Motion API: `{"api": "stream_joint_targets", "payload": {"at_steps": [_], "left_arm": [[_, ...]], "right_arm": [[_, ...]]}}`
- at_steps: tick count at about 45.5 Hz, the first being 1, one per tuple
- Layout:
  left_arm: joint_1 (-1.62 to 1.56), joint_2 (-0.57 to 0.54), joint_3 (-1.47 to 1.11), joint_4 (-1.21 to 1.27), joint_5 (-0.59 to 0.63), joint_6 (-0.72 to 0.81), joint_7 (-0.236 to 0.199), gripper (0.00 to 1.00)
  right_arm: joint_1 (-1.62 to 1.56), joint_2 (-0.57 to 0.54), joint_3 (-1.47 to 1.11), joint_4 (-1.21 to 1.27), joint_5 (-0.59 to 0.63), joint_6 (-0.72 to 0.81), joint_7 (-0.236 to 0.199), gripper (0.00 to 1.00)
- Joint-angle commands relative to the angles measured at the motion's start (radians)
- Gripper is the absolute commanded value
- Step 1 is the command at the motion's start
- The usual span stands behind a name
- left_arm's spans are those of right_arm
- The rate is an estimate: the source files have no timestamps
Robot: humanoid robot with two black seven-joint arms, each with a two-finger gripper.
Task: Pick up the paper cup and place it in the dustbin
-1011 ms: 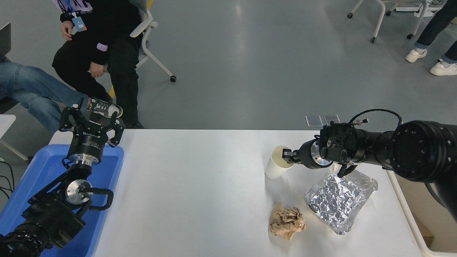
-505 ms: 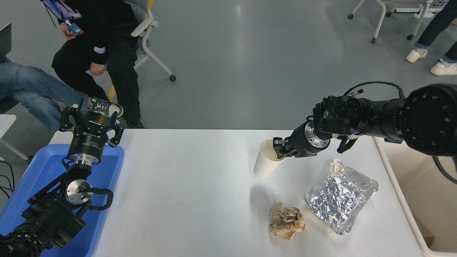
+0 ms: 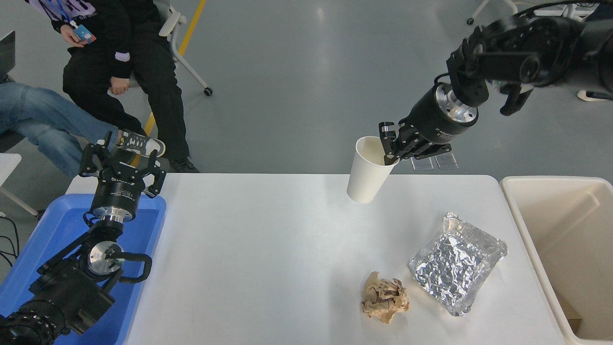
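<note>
White paper, tapered and cream inside, is what our right hand has pinched: the paper cup hangs from its rim, one finger inside the mouth and the other against the outer wall. We hold the cup tilted, mouth up and leaning toward the hand, clear of the bench and above its far edge, with nothing under its base but air. Our right arm reaches in from the upper right of the view, high over the floor beyond the bench.

To our right, just beside the bench's end, stands the dustbin, cream-beige and deep-walled; the cup is well apart from it, off to its left and farther from us. On the bench nearer us lie a crumpled brown paper wad and a crinkled silver foil pouch, close together but not touching.

Our left hand sits parked at the lower left over a blue tray, its fingers spread and holding nothing. Beyond the far left corner we see a seated person in dark clothes.
</note>
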Motion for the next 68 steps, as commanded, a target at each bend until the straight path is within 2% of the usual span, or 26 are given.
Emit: {"api": "stream_joint_targets", "payload": {"at_steps": [1,13,28,40,51,61,68], "left_arm": [[0.0,0.0,0.001,0.0,0.0,0.0,0.0,0.99],[0.0,0.0,0.001,0.0,0.0,0.001,0.0,0.99],[0.0,0.0,0.001,0.0,0.0,0.001,0.0,0.99],[0.0,0.0,0.001,0.0,0.0,0.001,0.0,0.99],[0.0,0.0,0.001,0.0,0.0,0.001,0.0,0.99],[0.0,0.0,-0.001,0.0,0.0,0.001,0.0,0.99],[0.0,0.0,0.001,0.0,0.0,0.001,0.0,0.99]], "right_arm": [[0.12,-0.059,-0.007,0.052,-0.032,0.013,-0.002,0.0],[0.117,-0.08,-0.022,0.042,-0.038,0.013,-0.002,0.0],[0.005,-0.254,-0.183,-0.038,-0.084,0.013,-0.002,0.0],[-0.206,-0.51,-0.16,-0.224,-0.106,0.013,-0.004,0.0],[-0.438,-0.585,-0.145,-0.345,-0.127,0.013,-0.004,0.0],[-0.752,-0.59,0.004,-0.464,-0.118,-0.312,-0.004,0.0],[-0.989,-0.59,0.195,-0.605,-0.119,-0.446,-0.002,0.0]]}}
